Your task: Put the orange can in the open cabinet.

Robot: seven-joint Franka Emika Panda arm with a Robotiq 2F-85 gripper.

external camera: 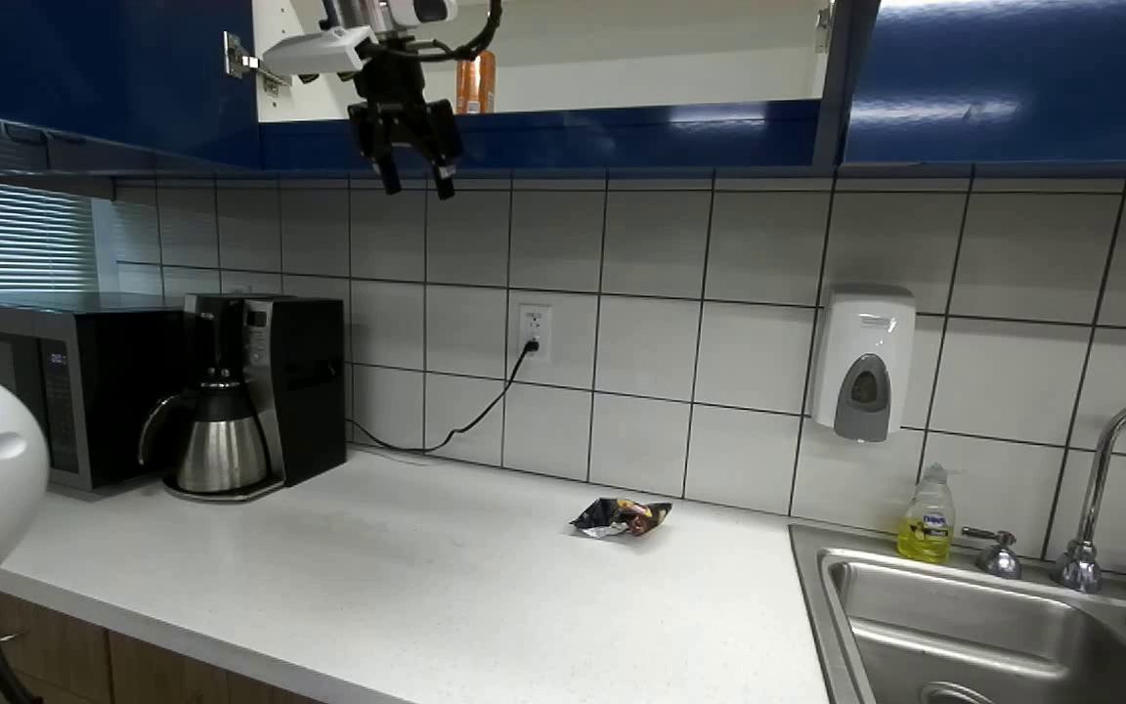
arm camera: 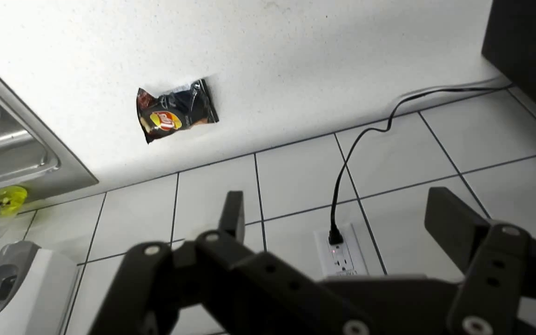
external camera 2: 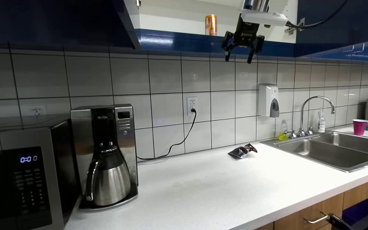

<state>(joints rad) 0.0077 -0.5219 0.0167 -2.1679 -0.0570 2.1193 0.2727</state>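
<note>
My gripper [external camera 2: 238, 60] hangs just in front of the cabinet [external camera 2: 171, 17], its fingers [arm camera: 231, 215] spread wide around nothing. Inside that cabinet stands the can [external camera 2: 211, 25], so I judge the placing done; all I seem to have left is drawing back. The can looks upright, shiny orange, with pale print and a lighter rim.

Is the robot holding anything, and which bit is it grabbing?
Nothing: the gripper is open and empty, and the orange can stands apart from it in the open cabinet.
</note>
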